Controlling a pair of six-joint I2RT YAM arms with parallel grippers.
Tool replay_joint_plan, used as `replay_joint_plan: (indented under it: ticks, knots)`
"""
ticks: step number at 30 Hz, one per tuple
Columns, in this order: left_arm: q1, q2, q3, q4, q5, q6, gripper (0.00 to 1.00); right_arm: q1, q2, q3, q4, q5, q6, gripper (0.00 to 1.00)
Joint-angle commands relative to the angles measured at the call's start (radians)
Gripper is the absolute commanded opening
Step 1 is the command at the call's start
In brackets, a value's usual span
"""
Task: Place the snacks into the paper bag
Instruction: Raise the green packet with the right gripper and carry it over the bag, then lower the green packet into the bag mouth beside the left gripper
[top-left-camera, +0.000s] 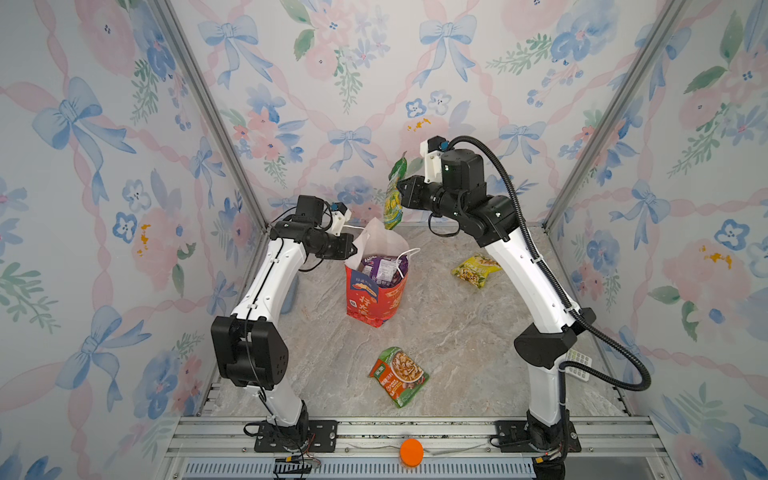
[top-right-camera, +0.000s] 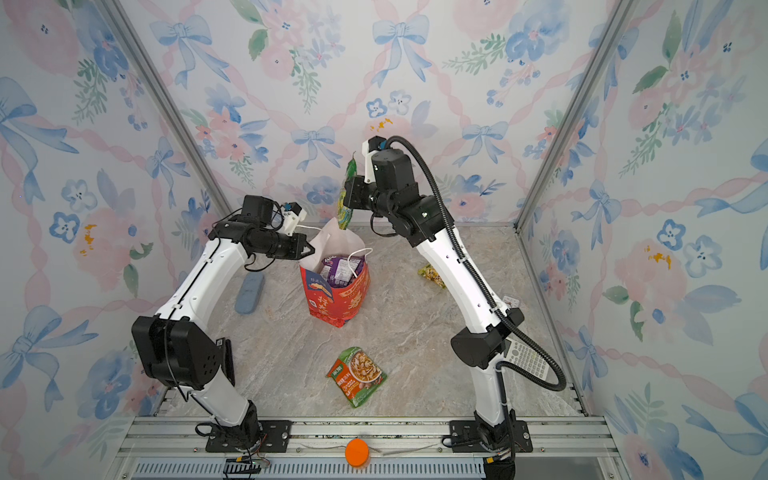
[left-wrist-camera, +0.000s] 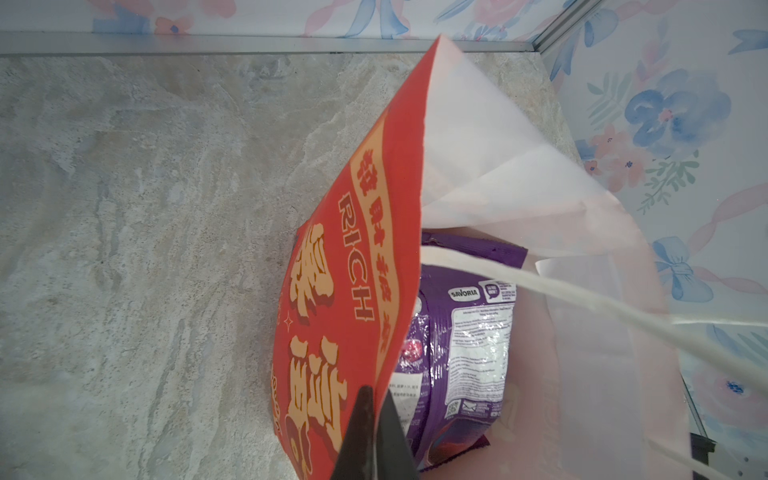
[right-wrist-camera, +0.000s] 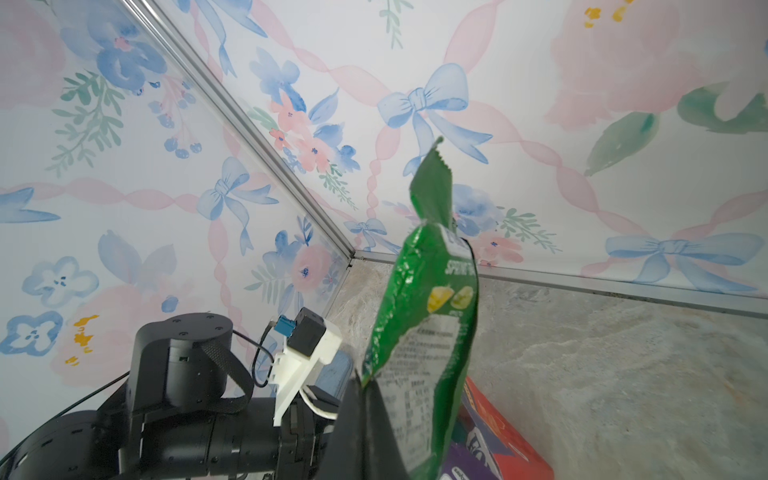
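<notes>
Only wrist-close: "RICH" on paper bag (left-wrist-camera: 332, 291)

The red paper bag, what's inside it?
Purple snack packets, with a white cord handle across the opening. Whatever lies beneath them is hidden by the paper bag wall.

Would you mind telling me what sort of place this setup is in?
Probably a staged robot test booth, not a home: a left arm and right arm bolted to an aluminium rail, floral wallpaper panels in metal framing, and a marble-look tabletop.
</notes>
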Motion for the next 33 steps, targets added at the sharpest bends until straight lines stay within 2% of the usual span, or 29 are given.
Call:
replay_joint_plan:
  ticks: [1, 15, 33]
  knots:
    - [-0.004, 0.007, -0.021, -0.033, 0.007, 0.005, 0.0, 0.03, 0.006, 0.028, 0.005, -0.022, -0.006, 0.0]
    - [0.0, 0.008, -0.022, -0.033, 0.009, 0.004, 0.0, 0.11, -0.143, -0.311, 0.119, -0.034, 0.03, 0.0]
    - [-0.001, 0.008, -0.021, -0.032, 0.012, 0.004, 0.0, 0.154, -0.277, -0.565, 0.22, 0.014, 0.076, 0.0]
